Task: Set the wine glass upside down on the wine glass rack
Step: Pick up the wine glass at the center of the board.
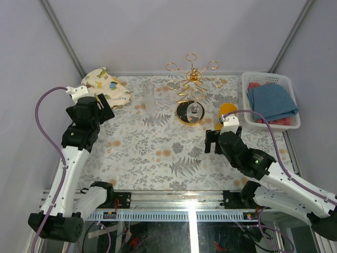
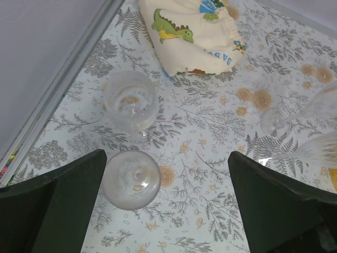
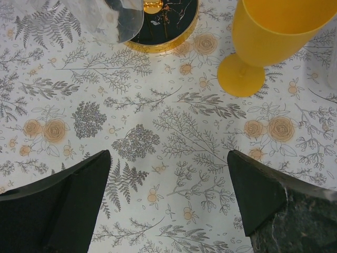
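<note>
While our left gripper (image 2: pixel 166 156) and right gripper (image 3: pixel 168 153) gape wide and empty, a clear wine glass (image 1: pixel 149 98) stands upper centre, left of the gold wire wine glass rack (image 1: pixel 193 77).

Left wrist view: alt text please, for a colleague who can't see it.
Two clear glasses sit on the floral tablecloth, left of centre, just ahead of the open left tool. A dinosaur-print cloth lies beyond, with more clear glassware at the right edge.

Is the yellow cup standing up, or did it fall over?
Standing up. The yellow cup has its round foot flat on the table, with its bowl above.
</note>
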`<action>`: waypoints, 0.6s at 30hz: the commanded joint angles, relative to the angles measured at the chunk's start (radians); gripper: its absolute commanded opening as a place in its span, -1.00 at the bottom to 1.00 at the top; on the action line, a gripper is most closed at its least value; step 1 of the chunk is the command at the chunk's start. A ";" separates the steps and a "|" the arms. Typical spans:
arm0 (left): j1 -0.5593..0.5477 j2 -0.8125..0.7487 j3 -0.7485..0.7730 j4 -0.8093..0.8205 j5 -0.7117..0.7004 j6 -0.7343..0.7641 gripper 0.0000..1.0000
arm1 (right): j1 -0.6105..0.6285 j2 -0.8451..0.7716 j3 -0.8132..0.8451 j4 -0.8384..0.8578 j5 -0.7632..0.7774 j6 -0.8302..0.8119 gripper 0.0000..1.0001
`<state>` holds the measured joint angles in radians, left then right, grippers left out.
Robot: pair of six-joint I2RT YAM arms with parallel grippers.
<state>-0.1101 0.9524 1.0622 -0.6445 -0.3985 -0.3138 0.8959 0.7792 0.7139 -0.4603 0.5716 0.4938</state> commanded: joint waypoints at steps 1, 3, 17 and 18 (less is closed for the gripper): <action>0.007 -0.048 -0.017 0.005 -0.104 -0.011 1.00 | 0.004 0.002 -0.010 0.044 -0.015 -0.003 0.98; 0.007 -0.049 -0.018 -0.024 -0.136 -0.019 1.00 | 0.005 0.005 -0.012 0.049 -0.021 -0.003 0.99; 0.006 -0.007 -0.065 -0.135 -0.162 -0.082 1.00 | 0.004 0.025 -0.025 0.075 -0.057 -0.004 0.98; 0.008 -0.003 -0.067 -0.135 -0.160 -0.085 1.00 | 0.004 0.026 -0.025 0.075 -0.058 -0.006 0.98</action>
<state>-0.1101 0.9340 1.0069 -0.7654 -0.5209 -0.3706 0.8959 0.8028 0.6884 -0.4320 0.5285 0.4938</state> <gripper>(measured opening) 0.996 0.993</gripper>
